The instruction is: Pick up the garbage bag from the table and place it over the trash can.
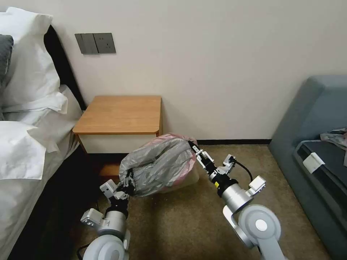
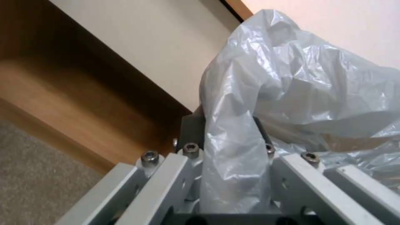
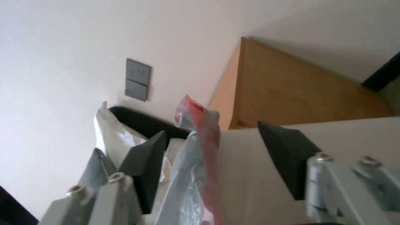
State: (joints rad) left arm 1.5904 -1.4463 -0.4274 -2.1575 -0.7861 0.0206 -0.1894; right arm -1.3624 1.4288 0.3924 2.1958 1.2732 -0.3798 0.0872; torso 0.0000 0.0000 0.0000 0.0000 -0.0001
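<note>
Left of centre in the head view is the table (image 1: 121, 115), a light-brown wooden nightstand with a smooth top, rounded front corners and a white drawer front, standing against the pale wall. Below and to its right, in the lower middle of the frame, the garbage bag (image 1: 159, 164) is stretched between the two grippers: thin, crinkled grey plastic, translucent, with a pinkish-red rim along its upper right edge. Its long axis runs on a slant from lower left to upper right, and the bag lies draped over the trash can (image 1: 186, 180), of which a small cream-beige patch peeks out under the bag's right end. All this sits off the table, over brown carpet.

At the bag's lower left end, the left gripper (image 1: 127, 184) has its fingers clamped on a bunched fold of plastic; the left wrist view shows that fold squeezed between the dark pads (image 2: 192, 131).

At the upper right end, the right gripper (image 1: 194, 148) meets the rim; in the right wrist view its dark wedge-shaped fingers (image 3: 148, 167) stand apart, the red-edged plastic (image 3: 200, 150) hanging loose between them.
</note>
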